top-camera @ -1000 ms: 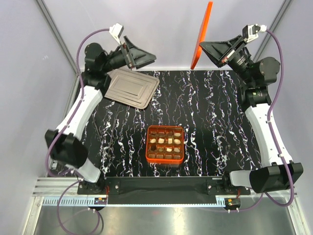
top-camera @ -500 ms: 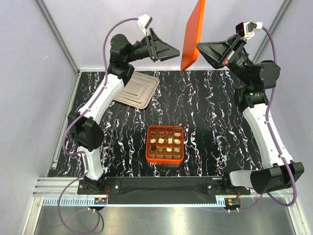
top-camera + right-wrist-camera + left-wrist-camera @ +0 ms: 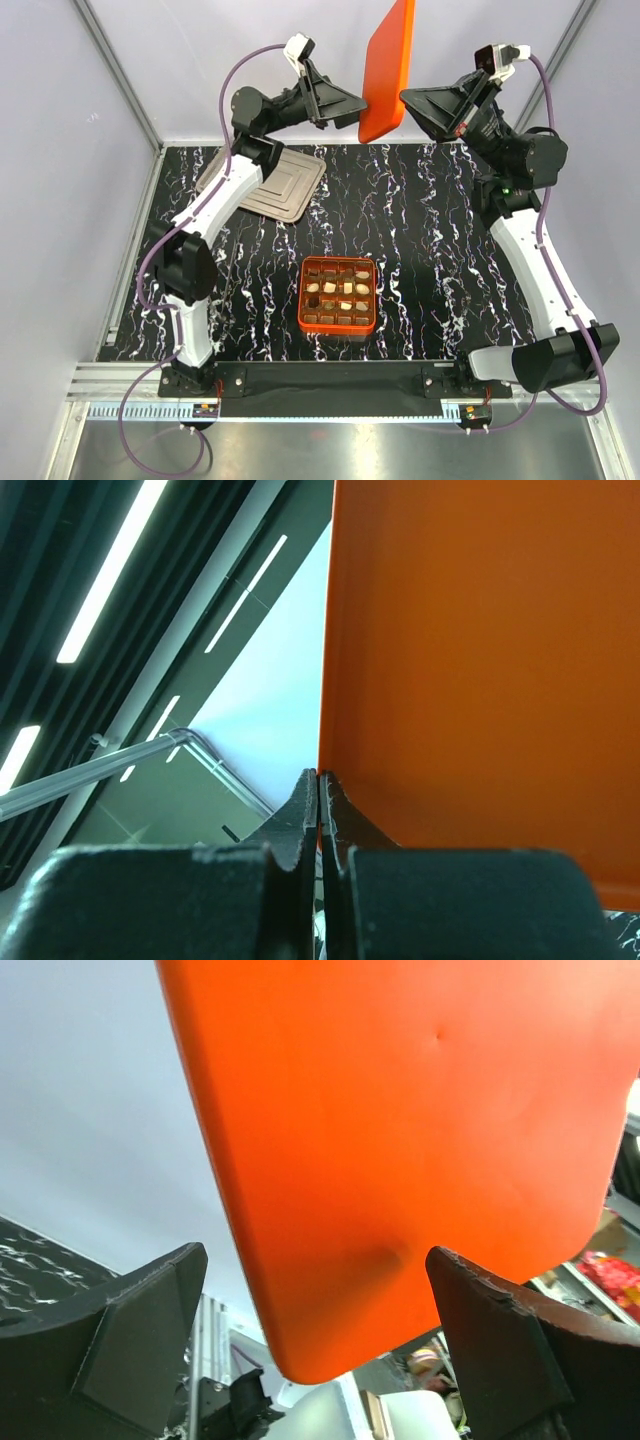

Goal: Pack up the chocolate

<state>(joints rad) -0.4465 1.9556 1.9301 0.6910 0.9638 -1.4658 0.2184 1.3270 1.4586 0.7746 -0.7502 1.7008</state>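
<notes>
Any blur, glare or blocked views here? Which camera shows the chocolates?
Top view: sharp, evenly lit, chocolates small but visible in the box. Left wrist: orange lid fills most of the frame, background soft. Right wrist: lid pinched in the right end effector blocks the right half; bright ceiling strips at left.

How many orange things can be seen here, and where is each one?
2. The orange box sits on the table, near the middle. The orange lid is up in the air, pinched by the right gripper.

Bright, even light, sharp (soft shadows)
</notes>
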